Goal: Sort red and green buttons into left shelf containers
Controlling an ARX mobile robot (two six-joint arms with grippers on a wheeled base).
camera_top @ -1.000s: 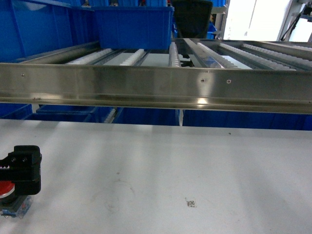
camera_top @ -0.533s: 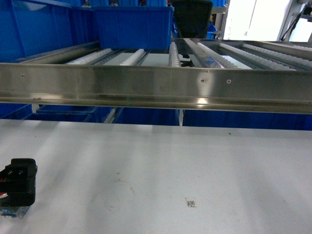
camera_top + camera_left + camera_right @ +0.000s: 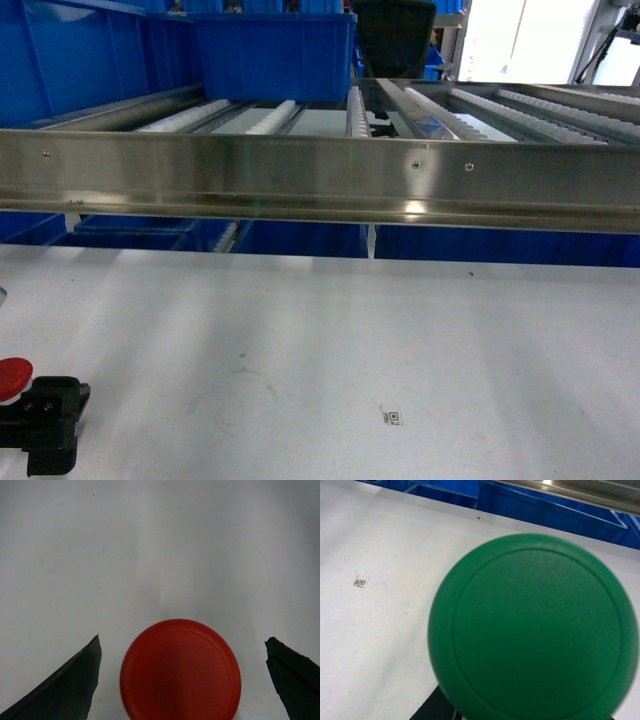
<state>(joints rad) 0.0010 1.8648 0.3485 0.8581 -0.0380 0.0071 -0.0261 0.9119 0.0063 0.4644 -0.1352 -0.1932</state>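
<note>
1. The red button (image 3: 180, 670) sits on the white surface (image 3: 400, 330), centred between the left gripper's (image 3: 182, 680) spread jaws, touching neither.
2. A green button (image 3: 532, 627) fills the right wrist view, right gripper mostly hidden; I cannot tell its grip.
3. One red, one green; head view shows bare surface rightward, shelf rail (image 3: 320, 180) and blue bin (image 3: 275, 55) beyond.

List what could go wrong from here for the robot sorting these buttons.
1. The left tool is open around the red button without touching it, so closing off-centre could knock the button away.
2. The green button fills the right wrist view, so that camera may not show the bins well.
</note>
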